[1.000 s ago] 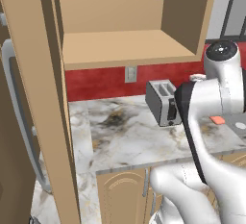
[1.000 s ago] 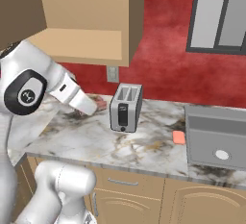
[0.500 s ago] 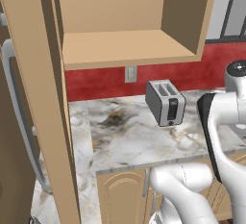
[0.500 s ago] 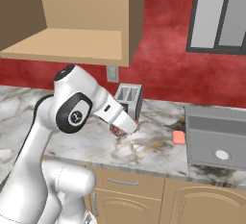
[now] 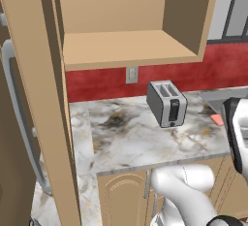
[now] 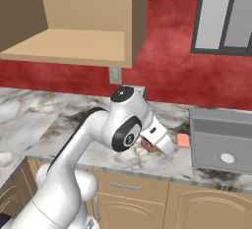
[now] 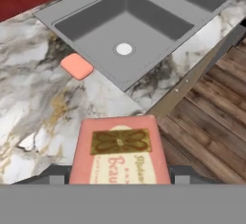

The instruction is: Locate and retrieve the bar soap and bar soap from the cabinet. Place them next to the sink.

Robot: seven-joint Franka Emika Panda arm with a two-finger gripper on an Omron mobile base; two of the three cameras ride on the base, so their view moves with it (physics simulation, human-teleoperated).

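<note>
Marble counter (image 7: 43, 103) beneath claw (image 7: 117, 177) gripping boxed soap (image 7: 120, 151).

The white arm is bent at the elbow and stretched forward and down, with the gripper (image 6: 153, 146) clamped on a boxed bar soap (image 7: 120, 150) between its 2 fingers.

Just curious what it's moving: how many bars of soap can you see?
2. A pink bar soap lies on the counter beside the sink; a boxed bar soap sits in the gripper.
</note>
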